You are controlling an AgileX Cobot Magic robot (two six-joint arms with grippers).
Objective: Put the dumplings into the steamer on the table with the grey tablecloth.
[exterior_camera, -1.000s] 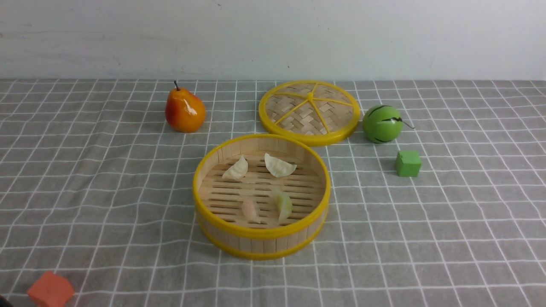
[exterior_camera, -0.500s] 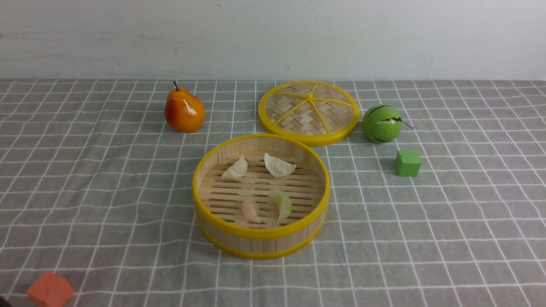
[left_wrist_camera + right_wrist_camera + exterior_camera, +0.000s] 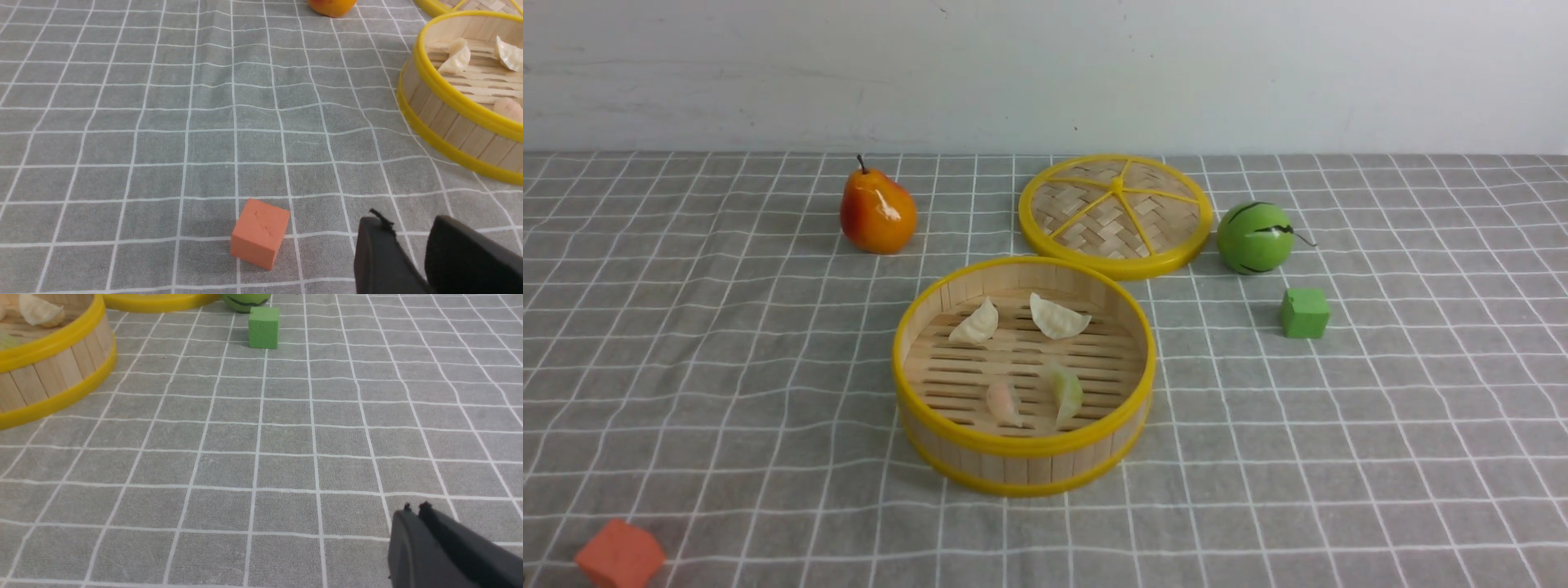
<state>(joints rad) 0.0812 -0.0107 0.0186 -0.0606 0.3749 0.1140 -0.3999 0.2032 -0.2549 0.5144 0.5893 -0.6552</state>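
Nothing on the counter (image 3: 686,343) has shifted since the earlier frames; only a dark sliver at the front view's lower left corner has gone. Four small pleated dumplings lie on the slatted floor of the round bamboo steamer with yellow rims (image 3: 1023,445): two whitish-cream dumplings (image 3: 974,324), a pinkish dumpling (image 3: 1003,402) and a yellow-green dumpling (image 3: 1066,392). The steamer stands on the grey white-gridded tablecloth (image 3: 1339,425).

The left gripper (image 3: 406,228) hovers empty, its dark fingers parted by a narrow gap; an orange foam cube (image 3: 260,232) sits near it, and the steamer lies well ahead of it. The right gripper (image 3: 413,508) is closed on nothing, fingertips together above bare cloth; a green foam cube (image 3: 264,327) lies well ahead, with a green striped ball (image 3: 245,302) just beyond.
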